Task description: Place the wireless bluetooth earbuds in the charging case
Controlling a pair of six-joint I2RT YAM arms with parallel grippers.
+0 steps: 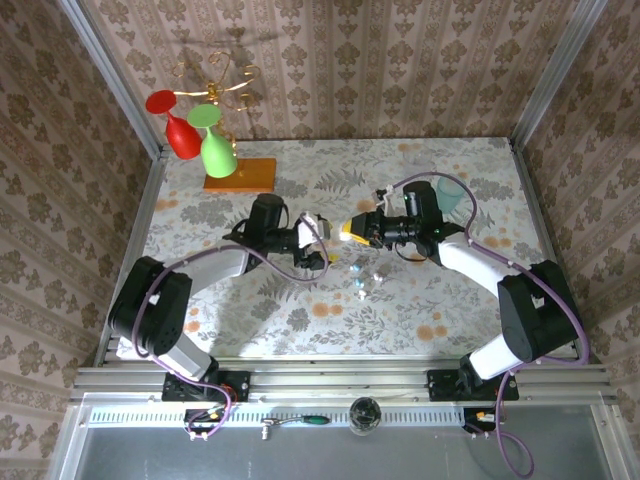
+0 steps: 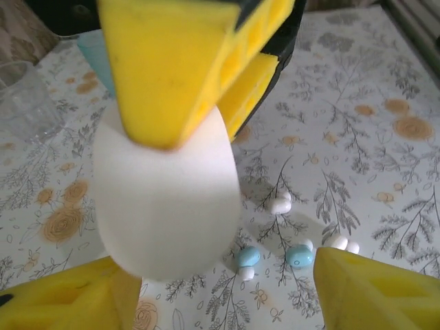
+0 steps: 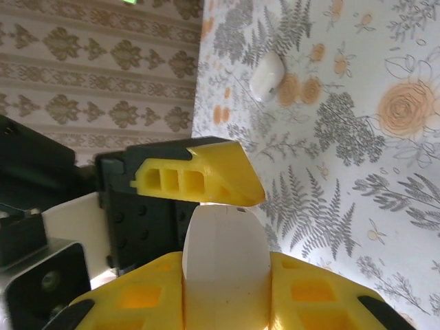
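Earbuds (image 2: 249, 256) are lying on the flowery bench (image 2: 385, 137). They are two tiny light-blue pieces with white ends, sitting near each other, with the second one at (image 2: 299, 256). Some small white bits (image 2: 280, 205) are lying close around them. None of these are sitting inside anything. The charging case (image 2: 165, 206) is hanging up in the air above the bench. It is looking white and round like an egg, and its two halves are sitting shut along a thin line. I cannot tell what is inside it. The right hand (image 3: 225, 289) is squeezing the case between its yellow fingers (image 2: 172, 69), so it is holding the case by its sides. The left hand (image 2: 227, 271) is standing wide, with one finger on each side of the case and a clear gap on one side. I cannot tell if it is touching the case on the other side. Both arms are reaching in toward the middle of the bench, and the two hands are pointing at each other, almost meeting. A teal cup (image 1: 450, 195) is standing just behind the right arm, and a clear glass (image 2: 24, 100) is standing near it. I cannot tell what is in the cup. One more white pebble (image 3: 267, 77) is lying on the bench, well apart from the hands.
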